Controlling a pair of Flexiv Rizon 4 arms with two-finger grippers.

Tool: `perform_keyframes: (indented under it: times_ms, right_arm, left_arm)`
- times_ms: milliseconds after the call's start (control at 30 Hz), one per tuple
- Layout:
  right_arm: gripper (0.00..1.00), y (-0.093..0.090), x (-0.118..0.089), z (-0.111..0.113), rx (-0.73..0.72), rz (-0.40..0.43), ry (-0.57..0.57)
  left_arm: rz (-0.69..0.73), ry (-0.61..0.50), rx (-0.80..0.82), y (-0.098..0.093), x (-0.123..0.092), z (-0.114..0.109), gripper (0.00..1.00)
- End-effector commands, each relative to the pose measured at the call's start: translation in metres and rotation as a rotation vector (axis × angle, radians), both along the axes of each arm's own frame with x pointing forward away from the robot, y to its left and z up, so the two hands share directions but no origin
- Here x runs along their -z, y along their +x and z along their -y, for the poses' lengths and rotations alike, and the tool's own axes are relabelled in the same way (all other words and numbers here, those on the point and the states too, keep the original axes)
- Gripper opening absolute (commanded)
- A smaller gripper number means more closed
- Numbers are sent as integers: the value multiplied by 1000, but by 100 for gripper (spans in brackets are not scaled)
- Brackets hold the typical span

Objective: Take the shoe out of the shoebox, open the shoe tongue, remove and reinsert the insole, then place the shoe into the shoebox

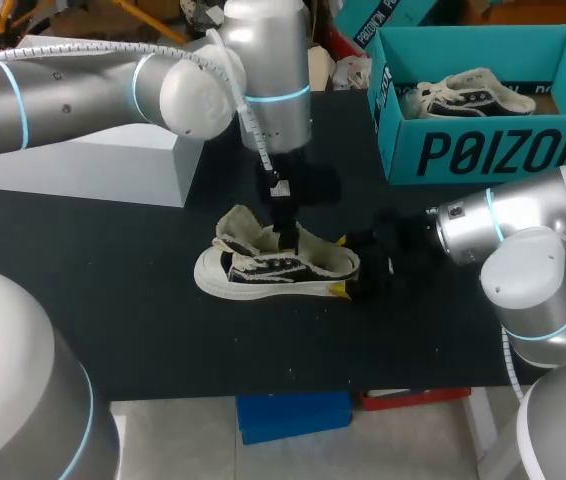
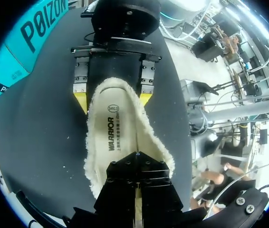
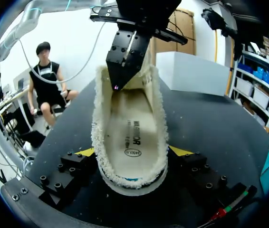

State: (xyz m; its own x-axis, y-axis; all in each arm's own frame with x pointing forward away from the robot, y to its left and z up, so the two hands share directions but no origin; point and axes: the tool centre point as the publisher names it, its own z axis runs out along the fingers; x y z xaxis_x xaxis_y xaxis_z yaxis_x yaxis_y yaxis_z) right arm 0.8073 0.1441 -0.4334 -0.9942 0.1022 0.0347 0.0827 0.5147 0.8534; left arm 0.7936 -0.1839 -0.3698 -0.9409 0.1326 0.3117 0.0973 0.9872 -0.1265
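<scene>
Two arms meet at one shoe [image 1: 263, 272], which lies on its sole on the black desk [image 1: 113, 300]. It is well apart from the teal shoebox [image 1: 493, 150], which stands off behind the right jaws. The right jaws are set fairly wide and hold the shoe's heel between them, a yellow tip pressed to each side. The left jaws are drawn narrow, almost together. They reach from above into the shoe's opening, just ahead of the right jaws, over the cream insole [image 3: 132, 137]. Their tips show inside, but I cannot tell whether they pinch the insole or are only above it. A second shoe [image 1: 468, 92] lies in the shoebox.

The likely trouble is a weak hold. If the left jaws have only a thin edge of the insole, it may slip free or fold when lifted. If the insole sticks, the pull may drag the soft, fleecy heel up out of the right jaws. The two sets of jaws are also close enough to knock together.

The left arm [image 1: 63, 95] comes across with its wrist pointing straight down. The right arm [image 1: 523, 225] is bent low, its wrist slanted down toward the desk and aimed along the shoe toward the toe.
</scene>
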Motion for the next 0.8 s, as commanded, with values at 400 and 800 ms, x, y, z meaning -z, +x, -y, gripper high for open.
perform_keyframes:
  times_ms: [400,800]
  right_arm:
    - [0,0,2,-1,1,-1,0]
    - [0,0,2,-1,1,-1,0]
  left_arm:
    - [-47,16,6,-11,28,6,0]
    - [-56,36,-25,-23,45,4,0]
